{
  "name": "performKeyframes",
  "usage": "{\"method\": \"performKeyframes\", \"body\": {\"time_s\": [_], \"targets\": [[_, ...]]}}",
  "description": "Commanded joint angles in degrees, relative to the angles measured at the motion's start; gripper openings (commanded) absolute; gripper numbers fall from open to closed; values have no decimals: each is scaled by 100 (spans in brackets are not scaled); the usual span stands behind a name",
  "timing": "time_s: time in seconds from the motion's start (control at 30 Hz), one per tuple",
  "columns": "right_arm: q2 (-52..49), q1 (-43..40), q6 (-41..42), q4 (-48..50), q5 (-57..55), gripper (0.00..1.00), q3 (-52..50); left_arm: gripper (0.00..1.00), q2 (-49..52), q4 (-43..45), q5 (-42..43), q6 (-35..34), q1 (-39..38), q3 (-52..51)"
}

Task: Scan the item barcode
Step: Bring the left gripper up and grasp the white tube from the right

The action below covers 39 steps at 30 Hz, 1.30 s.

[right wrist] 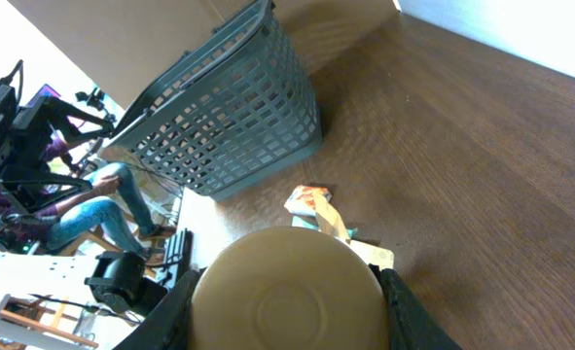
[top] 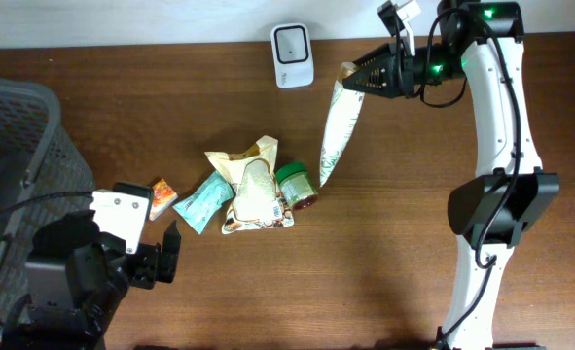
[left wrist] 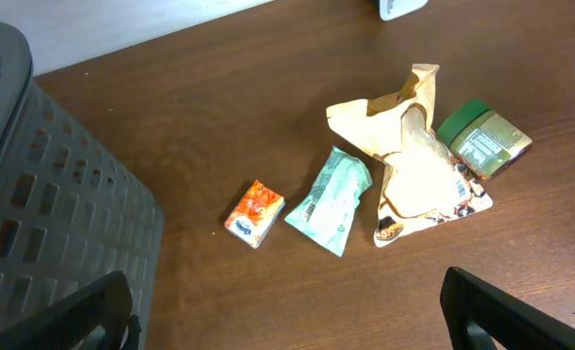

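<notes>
The table (top: 170, 117) carries a grey basket (top: 24, 126) at its left edge. At the far side the right gripper (top: 357, 80) is clamped on the upper end of a long tube (top: 338, 131), just right of the white scanner (top: 292, 53). The tube's lower end reaches down beside the jar (top: 297, 185) in the central pile (top: 253, 190). At near left the left gripper (left wrist: 287, 326) is empty, jaws wide apart.

Assessment: pick-up done — presentation to the scanner appears outstanding. No barcode can be made out on the tube, so its facing is unconfirmed.
</notes>
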<state>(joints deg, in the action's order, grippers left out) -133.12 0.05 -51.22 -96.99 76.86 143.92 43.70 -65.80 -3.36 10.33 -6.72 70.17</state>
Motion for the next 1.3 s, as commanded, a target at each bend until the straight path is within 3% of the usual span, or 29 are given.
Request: {"method": "performKeyframes", "body": {"time_s": [0.0, 0.23, 0.4, 0.43, 0.53, 0.6, 0.63, 0.7, 0.8, 0.97, 1.13, 1.27], "targets": [[227, 37, 98, -33, 503, 4, 149, 99, -28, 11, 42, 94, 2, 15], [227, 232, 140, -33, 498, 4, 149, 99, -28, 70, 118, 90, 2, 15], [227, 256, 79, -33, 833, 4, 149, 99, 254, 778, 2736, 90, 2, -26], [227, 249, 50, 26, 1071, 4, 149, 99, 619, 1572, 3709, -229, 2, -238], [227, 256, 52, 170, 1209, 4, 151, 99, 1862, 3473, 5088, -1025, 2, -791], [227, 256, 52, 308, 1209, 4, 151, 99, 3257, 4439, 6251, -1034, 0, -831], [227, 256, 52, 348, 1209, 4, 151, 99, 3711, 4548, 6255, -964, -15, -831], [227, 256, 57, 442, 1209, 4, 151, 99, 4581, 4636, 6247, -186, -278, -831], [227, 256, 57, 446, 1209, 4, 151, 99, 4763, 5016, 6190, 345, -723, -831], [227, 273, 74, 424, 1209, 4, 151, 99, 4774, 6008, 6306, 350, -820, -831], [227, 533, 72, 426, 1209, 4, 151, 99, 5702, 7348, 8078, 345, -817, -831], [227, 634, 74, 420, 1209, 4, 151, 99, 6087, 7823, 8179, 323, -817, -831]]}}
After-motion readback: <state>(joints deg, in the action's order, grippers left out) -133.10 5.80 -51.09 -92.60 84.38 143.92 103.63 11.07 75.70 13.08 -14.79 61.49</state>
